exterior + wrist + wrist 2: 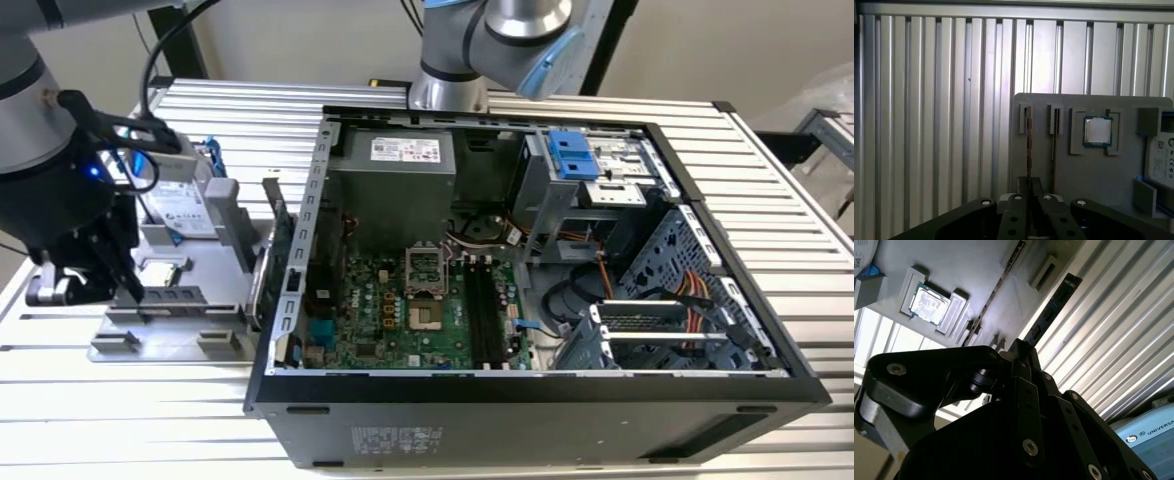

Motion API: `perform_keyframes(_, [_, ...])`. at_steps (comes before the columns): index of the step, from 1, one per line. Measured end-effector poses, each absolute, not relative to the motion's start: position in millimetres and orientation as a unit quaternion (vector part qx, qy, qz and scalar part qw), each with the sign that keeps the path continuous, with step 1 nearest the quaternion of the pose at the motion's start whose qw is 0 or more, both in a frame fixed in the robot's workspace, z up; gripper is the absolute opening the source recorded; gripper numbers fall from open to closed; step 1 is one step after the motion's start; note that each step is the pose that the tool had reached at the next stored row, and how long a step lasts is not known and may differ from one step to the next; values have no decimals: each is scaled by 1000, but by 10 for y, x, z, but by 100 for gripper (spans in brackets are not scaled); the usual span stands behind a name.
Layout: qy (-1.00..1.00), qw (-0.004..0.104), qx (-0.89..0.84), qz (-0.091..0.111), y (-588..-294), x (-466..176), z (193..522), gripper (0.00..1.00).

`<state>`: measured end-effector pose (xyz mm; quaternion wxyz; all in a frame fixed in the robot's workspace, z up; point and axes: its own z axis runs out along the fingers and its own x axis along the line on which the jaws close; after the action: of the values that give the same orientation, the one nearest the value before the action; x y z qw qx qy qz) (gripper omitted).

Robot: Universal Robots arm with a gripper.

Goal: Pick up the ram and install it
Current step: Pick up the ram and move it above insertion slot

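The black two-fingered pincer [1029, 182] is narrowed to a sliver, its tips closed on the near end of the ram [1028, 145], a long, thin dark-green circuit-board stick. The ram is held on edge above a slot of the flat grey holder tray [1089, 175]. A second thin stick [1053, 137] stands just beside it, with a small square silver processor [1097, 131] beyond. The tray lies on the ribbed aluminium surface [929, 125]. In the exterior view, the open black computer case [534, 420] sits beside the tray.
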<state>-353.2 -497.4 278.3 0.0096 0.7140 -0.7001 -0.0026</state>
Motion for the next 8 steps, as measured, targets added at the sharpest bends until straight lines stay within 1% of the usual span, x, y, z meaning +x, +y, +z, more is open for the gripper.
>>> perform_keyframes(8, [-700,10,714,-3,-4974,-3532,2819,0])
